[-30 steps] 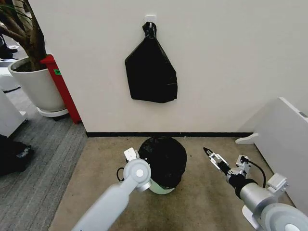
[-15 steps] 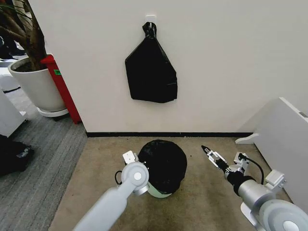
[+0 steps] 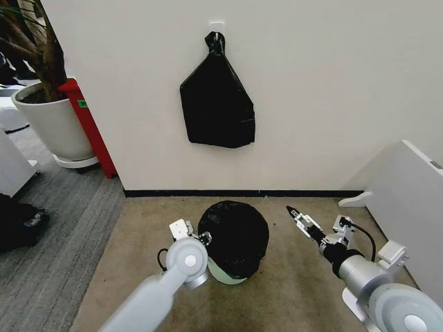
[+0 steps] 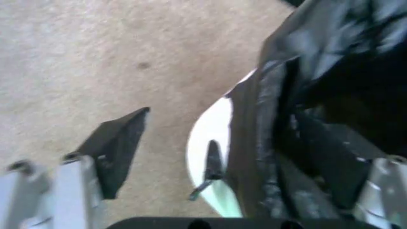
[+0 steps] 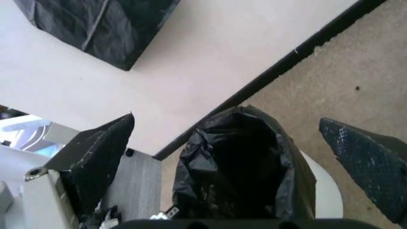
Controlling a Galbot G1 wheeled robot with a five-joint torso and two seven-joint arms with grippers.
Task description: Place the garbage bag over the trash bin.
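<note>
A plain white wall (image 3: pixel 332 90) fills the back, edged below by a black baseboard (image 3: pixel 228 194). A knotted black bag bundle (image 3: pixel 217 100) hangs flat from a white wall hook (image 3: pixel 216 26). The floor is beige carpet (image 3: pixel 297 277), meeting grey striped carpet (image 3: pixel 48 249). A large white plant pot (image 3: pixel 52 121) stands beside a red panel (image 3: pixel 90 124). A white board (image 3: pixel 408 200) leans opposite.
</note>
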